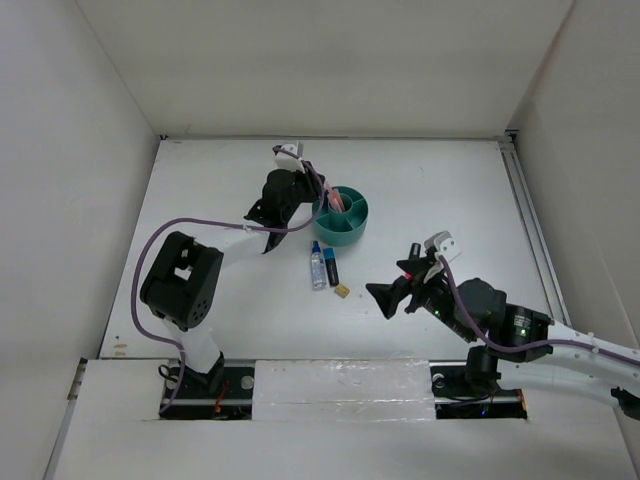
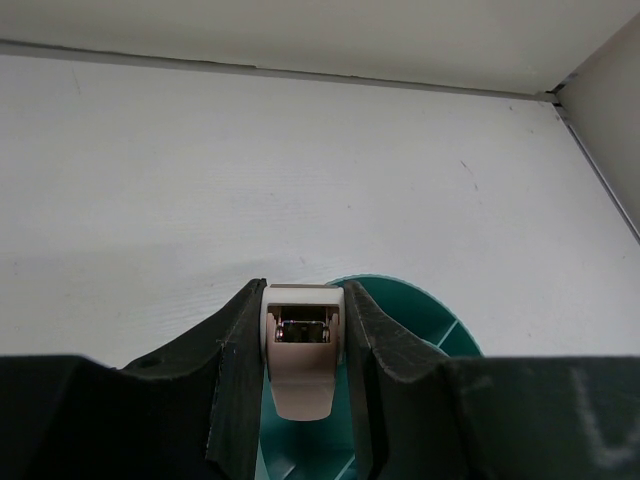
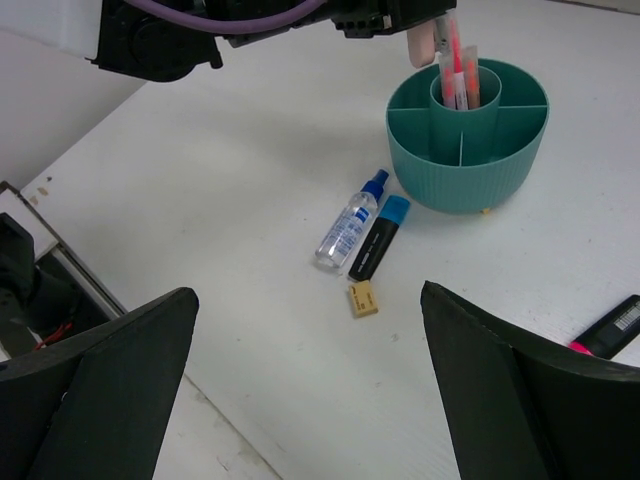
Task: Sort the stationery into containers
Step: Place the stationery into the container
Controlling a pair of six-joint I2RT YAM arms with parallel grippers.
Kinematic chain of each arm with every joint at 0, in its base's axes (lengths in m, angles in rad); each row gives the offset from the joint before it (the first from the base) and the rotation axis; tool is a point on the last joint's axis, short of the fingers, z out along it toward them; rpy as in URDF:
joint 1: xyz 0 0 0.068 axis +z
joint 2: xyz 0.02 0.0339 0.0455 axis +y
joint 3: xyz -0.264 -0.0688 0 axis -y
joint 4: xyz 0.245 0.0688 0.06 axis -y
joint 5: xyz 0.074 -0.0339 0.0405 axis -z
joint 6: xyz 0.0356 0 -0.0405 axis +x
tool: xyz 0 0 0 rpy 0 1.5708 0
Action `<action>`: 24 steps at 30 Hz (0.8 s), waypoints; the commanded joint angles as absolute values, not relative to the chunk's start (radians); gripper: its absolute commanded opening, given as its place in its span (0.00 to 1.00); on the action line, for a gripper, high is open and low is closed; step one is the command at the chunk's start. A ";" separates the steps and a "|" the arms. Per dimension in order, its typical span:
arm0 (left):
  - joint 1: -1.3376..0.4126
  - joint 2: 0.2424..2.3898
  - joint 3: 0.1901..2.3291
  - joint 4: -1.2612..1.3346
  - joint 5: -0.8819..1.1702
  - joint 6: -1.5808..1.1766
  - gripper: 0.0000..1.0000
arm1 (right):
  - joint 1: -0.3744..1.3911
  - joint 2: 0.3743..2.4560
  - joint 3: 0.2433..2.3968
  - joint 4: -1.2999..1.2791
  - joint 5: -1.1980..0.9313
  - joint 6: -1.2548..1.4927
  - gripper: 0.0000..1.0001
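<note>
The round teal organizer (image 1: 345,217) stands mid-table and holds salmon-pink pencils (image 3: 458,75) in its central cup. My left gripper (image 1: 320,192) is shut on a pinkish clip (image 2: 302,365) and holds it over the organizer's (image 2: 425,322) rim; the clip also shows in the right wrist view (image 3: 420,42). A blue-capped clear bottle (image 3: 350,222), a dark marker (image 3: 380,237) and a tiny tan block (image 3: 363,298) lie in front of the organizer (image 3: 467,170). A pink highlighter (image 3: 612,326) lies at the right. My right gripper (image 3: 308,292) is open and empty, above the table near the tan block.
The left arm (image 3: 250,15) reaches across the far side towards the organizer. White walls enclose the table on three sides. A metal rail (image 1: 525,210) runs along the right edge. The bottle and marker (image 1: 324,267) lie side by side.
</note>
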State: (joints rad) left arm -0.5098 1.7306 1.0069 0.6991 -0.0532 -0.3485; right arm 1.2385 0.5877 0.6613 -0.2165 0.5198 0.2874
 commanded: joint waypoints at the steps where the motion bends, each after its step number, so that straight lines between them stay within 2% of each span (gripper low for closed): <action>1: -0.509 1.718 1.005 0.779 -0.037 -0.367 0.00 | 1.246 0.575 0.709 -0.196 0.509 0.278 0.99; 24: -0.509 1.678 0.890 0.861 -0.015 -0.399 0.00 | 1.246 0.575 0.709 -0.196 0.499 0.268 0.99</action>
